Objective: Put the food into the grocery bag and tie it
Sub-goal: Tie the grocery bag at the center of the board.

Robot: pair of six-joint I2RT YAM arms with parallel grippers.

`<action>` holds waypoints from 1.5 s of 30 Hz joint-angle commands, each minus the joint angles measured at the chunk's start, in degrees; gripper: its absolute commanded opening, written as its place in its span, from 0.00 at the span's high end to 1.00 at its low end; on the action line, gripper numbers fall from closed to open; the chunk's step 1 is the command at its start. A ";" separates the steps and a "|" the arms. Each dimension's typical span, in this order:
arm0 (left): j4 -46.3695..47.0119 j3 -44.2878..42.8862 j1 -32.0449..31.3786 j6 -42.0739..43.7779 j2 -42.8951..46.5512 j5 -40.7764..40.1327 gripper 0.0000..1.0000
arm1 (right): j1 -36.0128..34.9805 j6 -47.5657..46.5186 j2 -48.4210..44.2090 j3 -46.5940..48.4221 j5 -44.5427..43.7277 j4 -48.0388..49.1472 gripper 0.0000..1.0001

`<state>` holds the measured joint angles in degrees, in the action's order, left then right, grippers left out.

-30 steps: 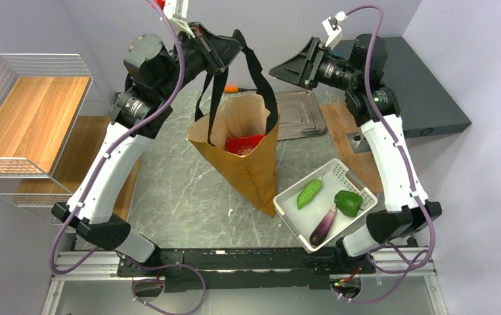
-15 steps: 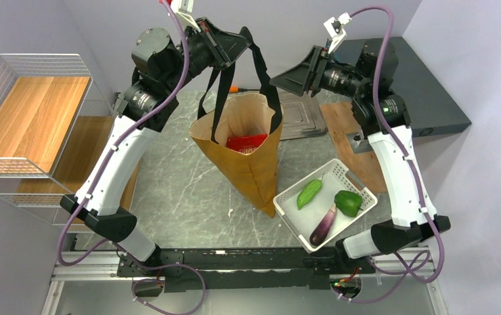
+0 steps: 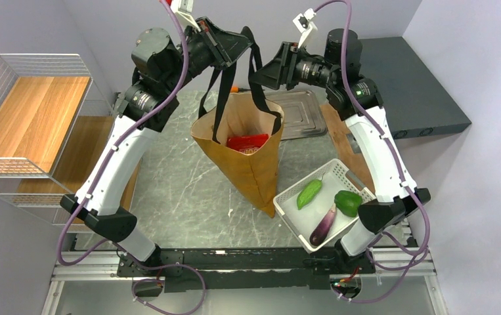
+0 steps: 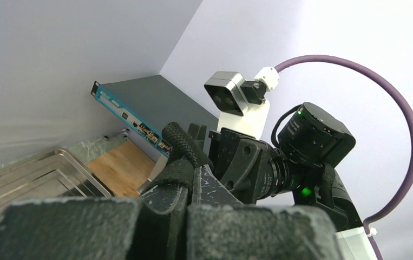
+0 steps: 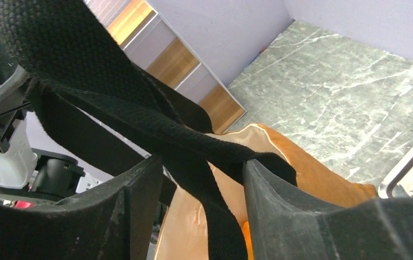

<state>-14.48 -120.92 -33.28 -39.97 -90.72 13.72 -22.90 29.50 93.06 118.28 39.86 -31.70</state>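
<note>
The mustard grocery bag (image 3: 251, 167) hangs over the table by its black straps (image 3: 218, 98), mouth open. A red snack packet (image 3: 246, 142) of the food lies inside it. My left gripper (image 3: 244, 41) is shut on the gathered straps at the top; in the left wrist view the strap (image 4: 185, 146) is pinched at the left gripper's (image 4: 193, 179) tips. My right gripper (image 3: 257, 72) is level with the bag's right strap. In the right wrist view its jaws (image 5: 204, 184) stand open with a black strap (image 5: 139, 116) running between them above the bag's tan lining (image 5: 193, 222).
A white basket (image 3: 351, 172) at the right front holds two green vegetables and a purple eggplant (image 3: 323, 225). A metal tray (image 3: 300, 115) and a wooden board (image 3: 339, 125) lie behind the bag. A wire shelf (image 3: 31, 111) stands left, a dark box (image 3: 418, 85) back right.
My right arm has swung left toward the raised straps, and its jaws now sit around one strap. The left gripper rose slightly and still holds the straps; the bag hangs as before.
</note>
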 commanded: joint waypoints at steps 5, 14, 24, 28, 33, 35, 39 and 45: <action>7.97 -3.85 -0.33 -1.37 0.53 0.74 1.00 | -3.63 3.63 -1.71 1.51 0.56 7.58 0.59; 7.11 -4.23 -0.32 -0.33 0.80 0.76 1.00 | -4.22 10.76 -0.71 2.97 6.22 15.84 0.39; 6.79 -5.92 -0.25 0.77 0.78 1.58 1.00 | -4.14 11.09 -0.06 1.86 1.93 15.34 0.66; 6.96 -5.28 -0.14 1.75 1.66 1.70 1.00 | -4.11 10.56 0.42 3.02 1.80 13.77 0.84; 7.23 -3.71 -0.04 2.16 2.21 1.38 1.00 | -4.11 9.62 -1.04 2.86 1.85 11.09 0.98; 7.55 -3.23 -0.03 2.53 2.34 1.32 1.00 | -4.13 9.36 -2.50 1.46 1.80 10.35 1.00; 6.18 -3.69 -0.03 4.48 1.91 0.95 1.00 | -4.17 9.88 -4.54 0.51 2.42 7.56 1.00; 7.08 -3.07 -0.03 5.59 2.23 -0.04 1.00 | -4.16 11.01 -8.26 -5.55 3.61 6.54 0.76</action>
<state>-16.29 -122.52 -33.28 -35.97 -91.46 14.92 -26.35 39.05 89.89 115.52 40.29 -25.17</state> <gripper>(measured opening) 0.013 0.060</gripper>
